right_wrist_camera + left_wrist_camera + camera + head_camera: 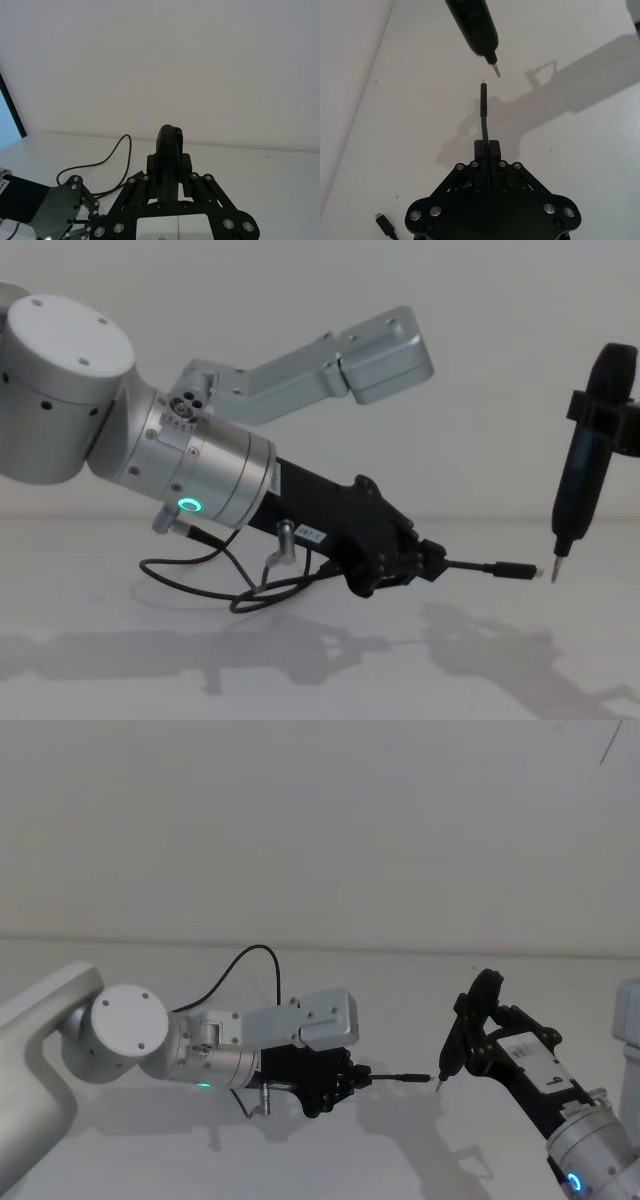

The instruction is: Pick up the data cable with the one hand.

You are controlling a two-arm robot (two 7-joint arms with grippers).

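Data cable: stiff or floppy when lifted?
Probably floppy overall: the cable trails in loose loops behind the left end effector. The short end past its grip juts out straight, so it seems stiffer near the plug. Likely light, being so thin.

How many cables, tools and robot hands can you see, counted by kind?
Cables: 1, the data cable
Tools: 1, the pointed dark tool
Hands: 2, the left hand gripping the data cable, the right hand gripping the pointed dark tool
Total: 4
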